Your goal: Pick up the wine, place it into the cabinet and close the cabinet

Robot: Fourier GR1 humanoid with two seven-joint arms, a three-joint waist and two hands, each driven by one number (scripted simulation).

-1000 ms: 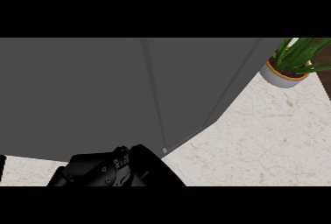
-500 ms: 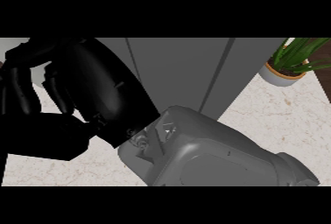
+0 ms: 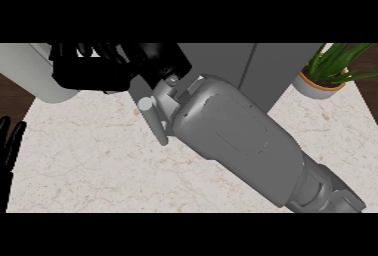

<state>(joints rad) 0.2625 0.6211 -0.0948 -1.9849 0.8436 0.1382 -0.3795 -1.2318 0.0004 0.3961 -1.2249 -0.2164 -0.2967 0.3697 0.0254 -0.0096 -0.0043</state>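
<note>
Head view: the right hand [image 3: 100, 67] has swung far and left, up against the cabinet [image 3: 221, 62] beside a pale rounded object; whether it is spread or closed I cannot tell. No wine shows, perhaps already inside, so this is probably door-closing. The left hand [image 3: 10, 142] rests spread at the left edge.

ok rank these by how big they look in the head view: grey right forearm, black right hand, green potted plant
Grey right forearm: largest, though close to the camera.
Black right hand: next.
Green potted plant: smallest.
</note>
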